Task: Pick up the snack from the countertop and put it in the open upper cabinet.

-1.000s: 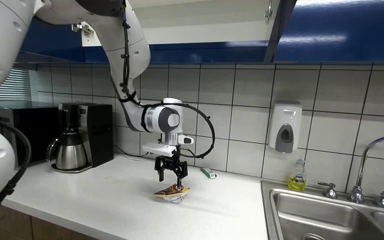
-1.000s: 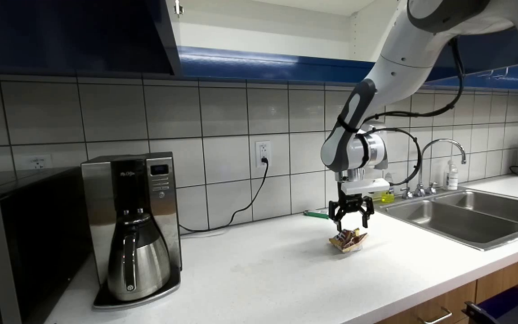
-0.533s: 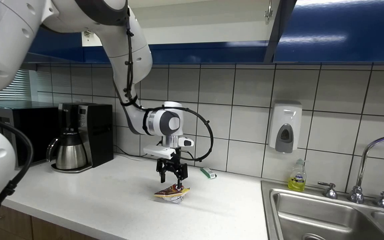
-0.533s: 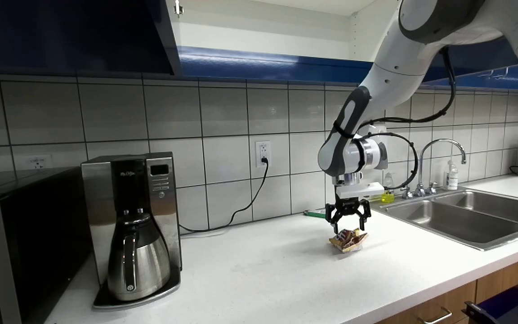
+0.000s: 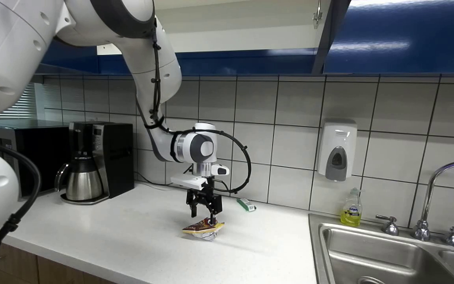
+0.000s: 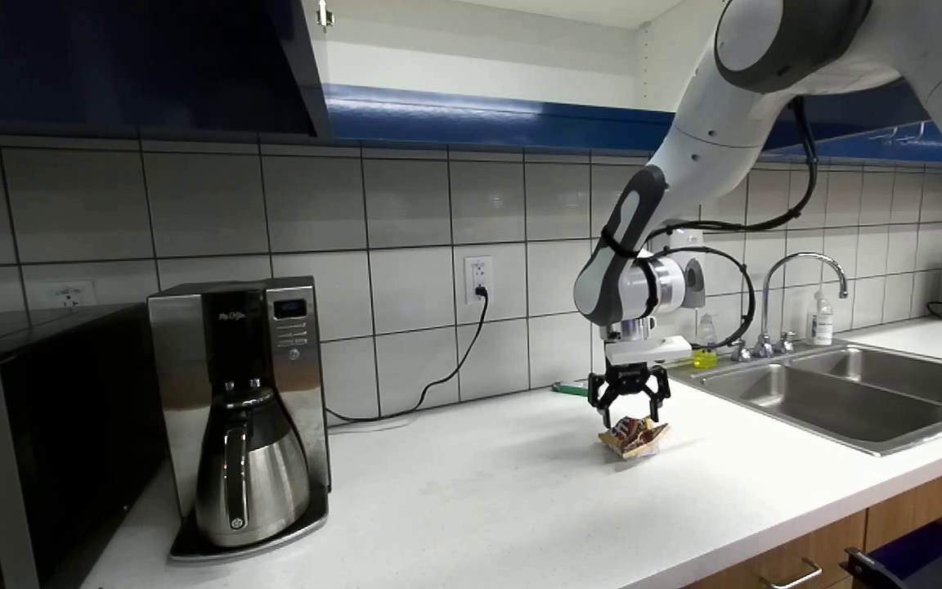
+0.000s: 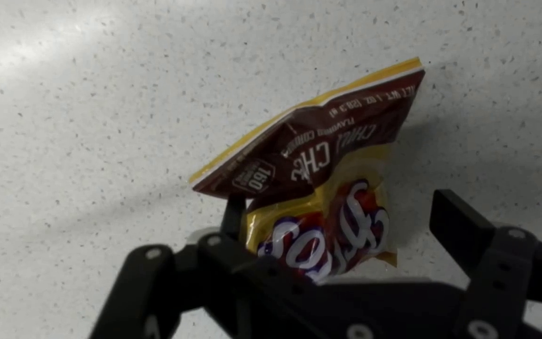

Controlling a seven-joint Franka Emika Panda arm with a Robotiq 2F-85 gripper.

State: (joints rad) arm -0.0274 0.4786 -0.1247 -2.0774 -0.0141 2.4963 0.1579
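Note:
The snack, a crinkly brown-red and yellow packet with a whitish underside, [image 5: 202, 228] lies on the white countertop [image 5: 140, 240]. It also shows in an exterior view [image 6: 634, 439] and in the wrist view [image 7: 318, 188]. My gripper [image 5: 203, 217] points down, open, just above the packet; it also shows in an exterior view [image 6: 630, 420]. In the wrist view [image 7: 346, 216] the packet's body lies between the fingers. The left finger is right at its edge, touching or nearly so; a gap separates the right finger from it. The upper cabinet [image 6: 479, 61] is open overhead, with a white interior and blue frame.
A green-and-white item [image 5: 246, 204] lies by the tiled wall. A coffee machine [image 6: 234, 409] and microwave [image 6: 70, 442] stand at one end, a steel sink [image 5: 315, 244] at the other. An open blue cabinet door [image 5: 400, 39] and soap dispenser [image 5: 337, 150] are above.
My gripper has moved down a little toward the packet and slightly sideways, toward the coffee machine in an exterior view. It stays open. The packet has not moved.

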